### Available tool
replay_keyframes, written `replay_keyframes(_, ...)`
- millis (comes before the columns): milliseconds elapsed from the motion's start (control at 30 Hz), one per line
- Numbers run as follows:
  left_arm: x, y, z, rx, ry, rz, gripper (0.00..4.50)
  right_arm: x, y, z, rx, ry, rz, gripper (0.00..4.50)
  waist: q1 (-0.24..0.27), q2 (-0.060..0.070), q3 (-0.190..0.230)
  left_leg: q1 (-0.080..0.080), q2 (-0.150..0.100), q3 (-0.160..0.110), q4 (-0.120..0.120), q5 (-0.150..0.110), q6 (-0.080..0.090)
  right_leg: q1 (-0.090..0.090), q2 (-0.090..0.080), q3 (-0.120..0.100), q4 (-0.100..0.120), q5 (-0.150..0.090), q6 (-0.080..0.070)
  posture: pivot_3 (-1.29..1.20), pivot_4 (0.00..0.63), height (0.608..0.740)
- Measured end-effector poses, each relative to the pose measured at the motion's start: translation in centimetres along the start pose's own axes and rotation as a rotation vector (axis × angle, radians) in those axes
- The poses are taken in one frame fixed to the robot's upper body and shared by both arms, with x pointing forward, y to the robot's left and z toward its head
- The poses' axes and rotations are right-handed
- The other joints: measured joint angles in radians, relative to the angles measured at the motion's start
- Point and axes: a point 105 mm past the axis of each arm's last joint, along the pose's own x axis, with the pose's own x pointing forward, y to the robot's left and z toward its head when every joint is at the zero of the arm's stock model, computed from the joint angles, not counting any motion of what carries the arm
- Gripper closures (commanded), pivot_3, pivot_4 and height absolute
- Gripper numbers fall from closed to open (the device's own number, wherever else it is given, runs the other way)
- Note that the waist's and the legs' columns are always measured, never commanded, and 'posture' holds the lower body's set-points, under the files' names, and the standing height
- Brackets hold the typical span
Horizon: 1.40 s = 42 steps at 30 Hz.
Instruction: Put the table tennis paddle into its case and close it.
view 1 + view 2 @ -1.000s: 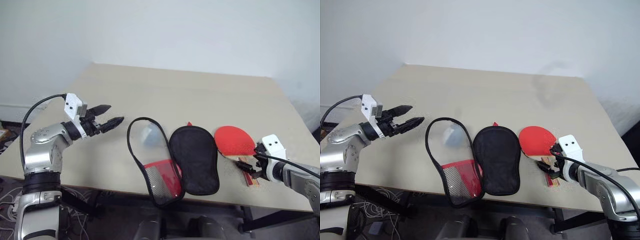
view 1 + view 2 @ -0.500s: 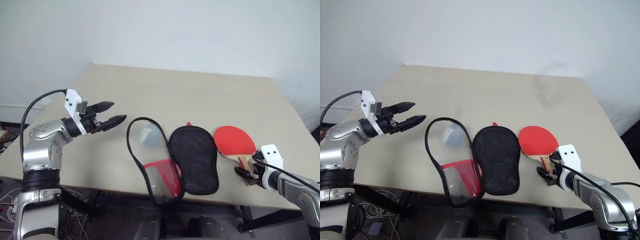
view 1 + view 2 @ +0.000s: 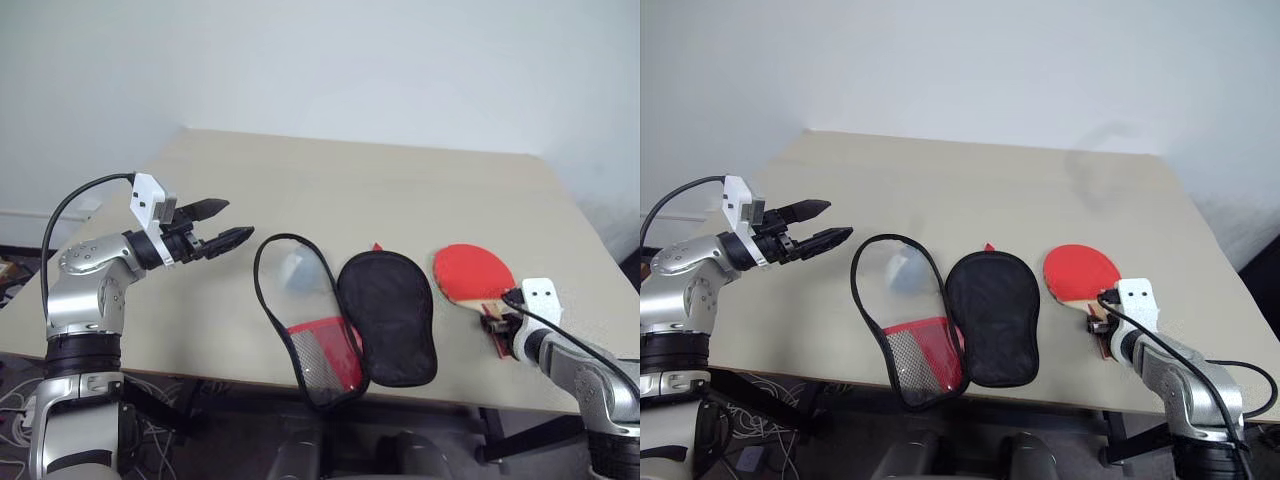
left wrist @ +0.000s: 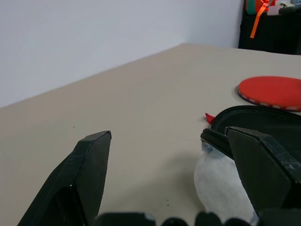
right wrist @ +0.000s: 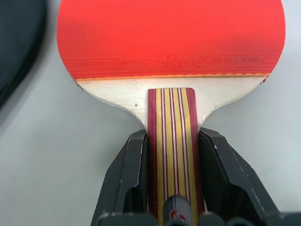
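table tennis paddle [image 5: 171,40] flat on table [image 3: 400,190], handle pinched by right gripper [image 5: 173,186], left gripper [image 3: 228,224] wide open, empty, case [image 3: 388,315] unzipped

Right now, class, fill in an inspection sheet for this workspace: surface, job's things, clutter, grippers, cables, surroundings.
Surface: beige table, bare beyond the near edge.
Job's things: table tennis paddle lies flat, red face up; case lies unzipped and spread open beside it.
Clutter: pale wad inside the open case.
Grippers: left gripper open, in the air left of the case; right gripper has its fingers against both sides of the paddle's handle.
Cables: black cable loops over the left arm.
Surroundings: white wall behind the table.
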Motion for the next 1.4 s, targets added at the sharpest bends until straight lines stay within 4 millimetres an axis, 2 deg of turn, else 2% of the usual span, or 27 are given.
replay_keyframes(100, 0.0, 0.0, 0.0, -0.001, 0.001, 0.001, 0.36, 0.0, 0.9, 1.3, 0.009, -0.045, 0.030, 3.36, -0.001, 0.003, 0.001, 0.000, 0.000, 0.000, 0.000, 0.000, 0.000, -0.001, 0.000, 0.000, 0.001, 0.001, 0.001, 0.00, 0.000, 0.715)
replay_keyframes(300, 0.1, 0.0, -0.1, -0.002, 0.001, 0.003, 0.36, -1.1, 7.9, 4.1, -0.006, -0.133, 0.284, 3.36, -0.005, 0.003, 0.002, 0.000, 0.000, 0.000, -0.003, -0.002, -0.003, -0.002, 0.005, -0.002, 0.003, 0.005, 0.000, 0.00, 0.000, 0.715)
replay_keyframes(467, 0.0, 0.0, -0.3, -0.006, 0.004, 0.007, 0.36, -2.1, 11.9, 4.7, 0.039, -0.124, 0.409, 3.36, -0.004, 0.004, 0.002, 0.000, 0.000, 0.001, -0.001, -0.002, -0.003, -0.002, 0.005, -0.002, 0.002, 0.005, 0.001, 0.00, 0.000, 0.715)
replay_keyframes(533, 0.0, -0.1, -0.5, -0.011, 0.007, 0.007, 0.36, -2.3, 12.9, 4.6, 0.047, -0.097, 0.438, 3.36, -0.003, 0.004, 0.002, 0.000, 0.000, 0.001, 0.000, -0.002, -0.003, -0.001, 0.005, -0.002, 0.001, 0.004, 0.001, 0.00, 0.000, 0.715)
replay_keyframes(767, -0.2, -0.3, -0.9, -0.017, 0.016, 0.007, 0.36, -3.0, 14.4, 2.2, 0.047, 0.029, 0.472, 3.36, -0.004, 0.005, 0.002, 0.000, 0.000, 0.001, 0.000, -0.002, -0.002, -0.002, 0.004, 0.000, 0.001, 0.004, 0.000, 0.00, 0.000, 0.715)
replay_keyframes(1000, 0.0, -0.4, -0.9, -0.022, 0.023, 0.000, 0.36, -3.3, 14.9, 0.4, 0.039, 0.081, 0.460, 3.36, -0.004, 0.005, 0.002, 0.000, 0.000, 0.002, -0.001, -0.002, -0.002, -0.003, 0.005, 0.000, 0.001, 0.005, 0.000, 0.00, 0.000, 0.715)
replay_keyframes(1200, 0.0, -0.5, -1.0, -0.022, 0.026, -0.006, 0.36, -3.3, 14.6, -0.6, 0.018, 0.107, 0.415, 3.36, -0.003, 0.005, 0.002, 0.000, 0.000, 0.003, -0.001, -0.002, -0.002, -0.003, 0.005, 0.000, 0.001, 0.005, -0.001, 0.00, 0.000, 0.715)
replay_keyframes(1400, 0.4, -0.7, -1.2, -0.023, 0.040, -0.021, 0.36, -3.3, 14.4, -0.6, 0.000, 0.104, 0.394, 3.36, -0.003, 0.005, 0.002, 0.000, 0.000, 0.003, -0.001, -0.002, -0.002, -0.003, 0.005, 0.000, 0.000, 0.005, -0.001, 0.00, 0.000, 0.715)
